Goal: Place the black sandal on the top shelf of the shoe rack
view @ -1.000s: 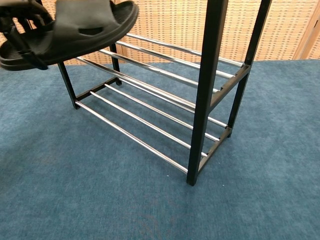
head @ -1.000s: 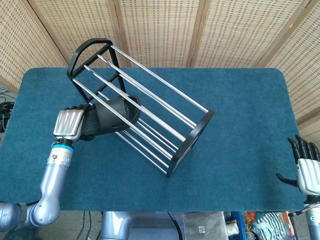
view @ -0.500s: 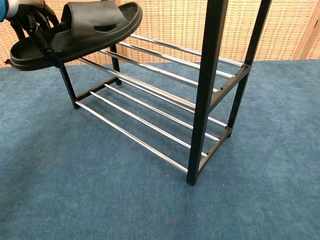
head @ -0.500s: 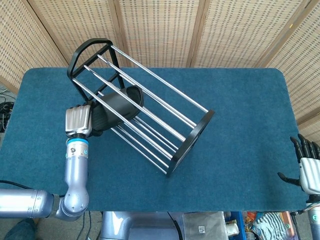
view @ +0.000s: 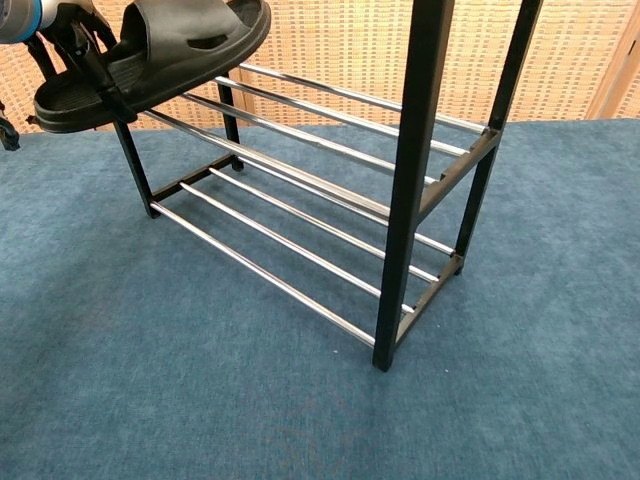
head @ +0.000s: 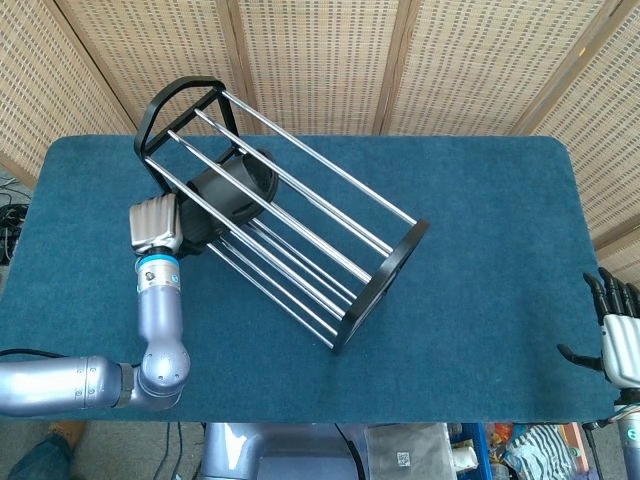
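Note:
The black sandal [head: 237, 188] hangs tilted with its toe pushed in between the chrome rods at the left end of the shoe rack [head: 385, 270]. From above, the top rods cross over it. In the chest view the sandal [view: 170, 40] sits just over the middle shelf's rods [view: 330, 150]; the top shelf lies above that frame. My left hand [head: 153, 225] grips the heel end, its dark fingers [view: 78, 35] wrapped around it. My right hand [head: 620, 335] hangs at the table's right front corner, fingers spread and holding nothing.
The rack stands diagonally on the blue cloth table [head: 480, 200], its near black end post [view: 420, 150] close to the chest camera. A wicker screen [head: 320, 50] closes off the back. The lower shelf rods [view: 270, 250] hold nothing.
My left hand has carried the sandal away from me and deeper into the rack's left end. The right hand has barely moved.

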